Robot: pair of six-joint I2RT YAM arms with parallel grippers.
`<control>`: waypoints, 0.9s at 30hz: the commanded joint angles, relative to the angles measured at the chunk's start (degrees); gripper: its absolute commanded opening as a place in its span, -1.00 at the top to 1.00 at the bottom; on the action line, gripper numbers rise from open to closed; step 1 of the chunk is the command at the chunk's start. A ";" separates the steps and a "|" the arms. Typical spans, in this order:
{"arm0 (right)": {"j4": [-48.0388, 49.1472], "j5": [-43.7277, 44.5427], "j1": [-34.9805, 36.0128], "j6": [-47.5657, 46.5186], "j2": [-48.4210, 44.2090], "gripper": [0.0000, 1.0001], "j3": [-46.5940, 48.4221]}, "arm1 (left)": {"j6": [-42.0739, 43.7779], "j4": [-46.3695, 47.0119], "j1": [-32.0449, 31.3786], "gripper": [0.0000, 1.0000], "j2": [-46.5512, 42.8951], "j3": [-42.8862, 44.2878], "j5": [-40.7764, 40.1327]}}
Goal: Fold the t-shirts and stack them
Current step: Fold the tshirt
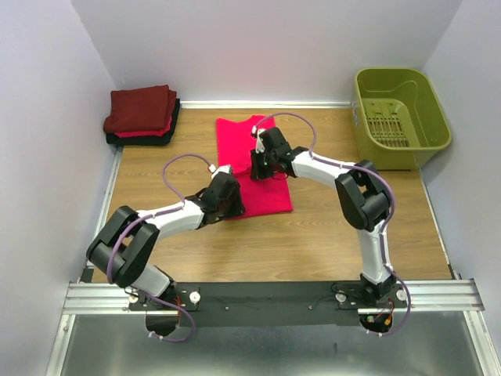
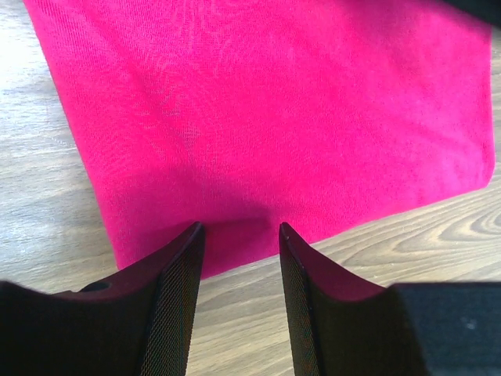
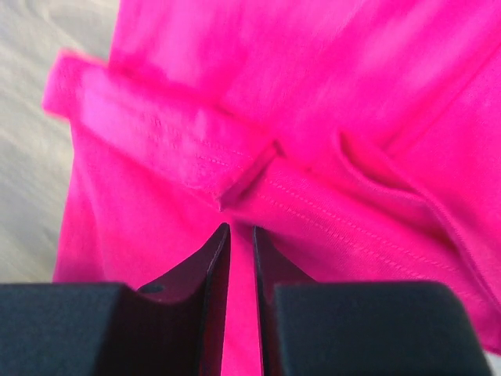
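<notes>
We are reaching both arms in over the pink-red t-shirt (image 1: pixel 233 153), which is lying flat near the middle of the wooden table (image 1: pixel 329 235), its long side running away from our bases. We are holding our left gripper (image 2: pixel 239 231) low at the shirt's near edge, close to its near-left corner. The two fingers (image 2: pixel 176 290) are standing clearly apart, the hem is lying in the gap between their tips, and nothing is being squeezed there. We are setting our right gripper (image 3: pixel 237 229) over the shirt's middle, farther from our bases than the left one. Its fingers (image 3: pixel 207 282) are drawn almost together, leaving only a thin slit that is showing pink. A raised, stitched fold of cloth is running down to those tips, so the right gripper is looking closed on the shirt, though the wrist view is blurring the detail. Around that fold the fabric is bunching into ridges, while the part under the left wrist is lying smooth. The stack of folded t-shirts (image 1: pixel 141 113) is sitting at the table's far-left corner, well apart from the pink-red one, with dark maroon on top, a strip of red under it and black at the bottom. The olive-green basket (image 1: pixel 391 157) is standing at the far right, and we are touching neither.
</notes>
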 commanded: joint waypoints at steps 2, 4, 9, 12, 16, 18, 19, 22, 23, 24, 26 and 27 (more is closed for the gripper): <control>1.59 4.46 -2.62 -4.13 4.42 0.52 6.99 | -1.23 -1.14 -0.51 -0.02 -1.01 -2.13 0.98; 1.68 5.69 -3.33 -5.72 6.18 0.51 9.81 | -1.32 -1.14 -0.42 -0.02 -1.36 -2.40 0.89; 1.50 5.87 -7.11 -7.92 11.63 0.49 21.41 | -1.58 -2.02 -0.51 -0.02 -2.59 -2.92 0.89; 1.42 3.94 -7.46 -8.19 9.89 0.49 21.52 | -2.11 -2.81 -0.51 -0.02 -3.73 -3.36 0.46; 1.59 -3.01 -7.46 -4.59 3.83 0.44 14.68 | -3.60 -4.92 -0.60 -0.02 -8.47 -2.93 -1.39; 1.68 -4.23 -7.81 -2.92 -0.65 0.42 8.27 | -4.13 -5.88 -0.34 -0.07 -12.06 -2.49 -3.49; 1.85 -5.80 -8.16 -1.26 -2.06 0.42 5.90 | -4.22 -5.89 -0.07 -0.08 -13.30 -2.57 -3.94; 2.82 -12.99 -9.40 1.47 -8.56 0.40 -2.81 | -3.78 -4.75 2.29 -0.09 -16.81 -3.19 -2.54; 2.91 -15.03 -9.75 1.74 -10.06 0.39 -4.74 | -3.43 -3.61 2.91 -0.09 -17.26 -3.45 -0.62; 3.17 -19.14 -9.75 2.27 -12.94 0.34 -8.76 | -2.73 -3.08 3.70 -0.09 -17.62 -3.89 0.27; 3.35 -23.46 -9.84 2.10 -15.42 0.28 -12.56 | -2.20 -1.59 5.37 -0.09 -17.27 -4.15 2.90; 3.61 -25.83 -9.84 1.92 -16.56 0.27 -14.50 | -2.02 -1.15 5.99 -0.07 -16.92 -4.50 3.26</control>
